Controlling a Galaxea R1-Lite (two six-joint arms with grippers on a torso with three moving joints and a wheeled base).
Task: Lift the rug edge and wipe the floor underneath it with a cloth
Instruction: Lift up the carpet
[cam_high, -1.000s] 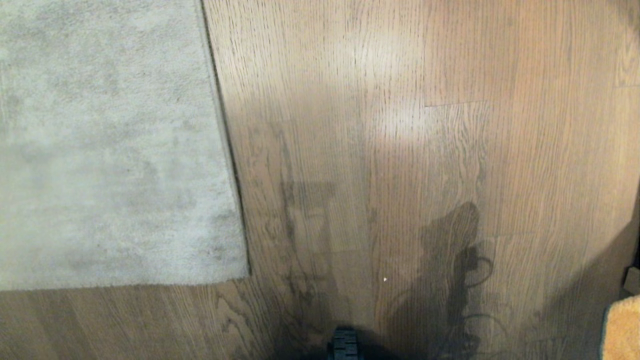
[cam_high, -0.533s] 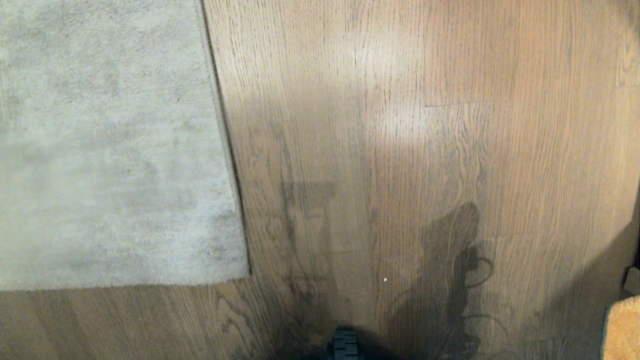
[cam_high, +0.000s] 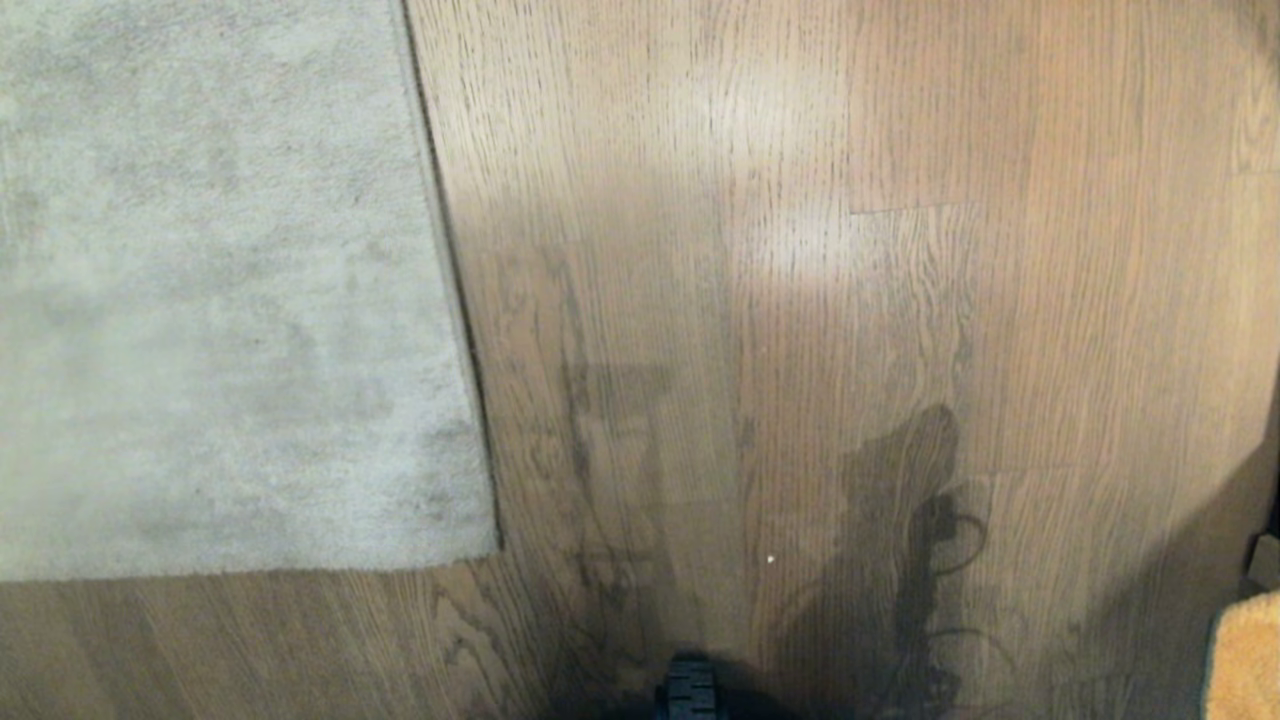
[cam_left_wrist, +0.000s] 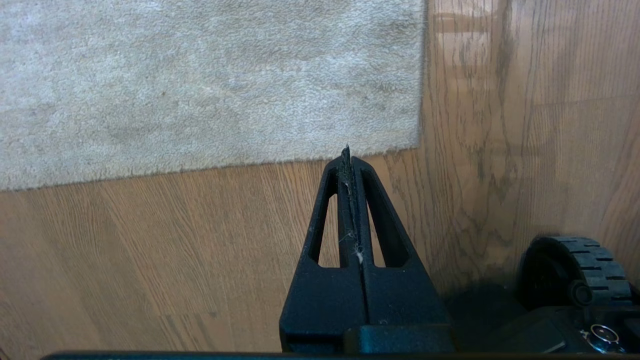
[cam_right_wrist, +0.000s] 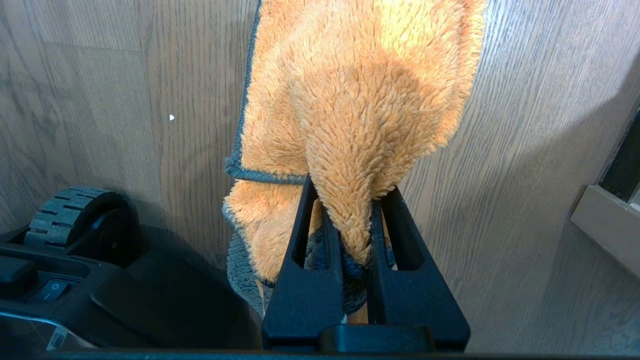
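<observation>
Rug (cam_high: 220, 300) flat across the upper left of the head view, its edge (cam_high: 450, 290) running down to a corner just left of centre, no part lifted yet. Bare floor (cam_high: 800, 300) filling the rest, shadowed toward the bottom.

Left gripper (cam_left_wrist: 346, 152) pressed fully shut on nothing, tips hovering near the rug corner at mid-frame of its wrist view. Right gripper (cam_right_wrist: 357, 195) clamped on a bunched fold of the orange cloth (cam_right_wrist: 360, 100), most of it hanging loose past the tips; one corner of the same cloth just visible at the lower right of the head view.

Likely troubles from here:
- Shut fingers pushed at the flat edge, sliding over the pile or shoving the rug instead of getting under it. Need to part first and come in low.
- Pinch too shallow on the thin border, slipping free under the weight of so large a rug, dropping onto the wiping arm.
- Dangling cloth dragged under the wheel (cam_right_wrist: 65, 210) close beside it.
</observation>
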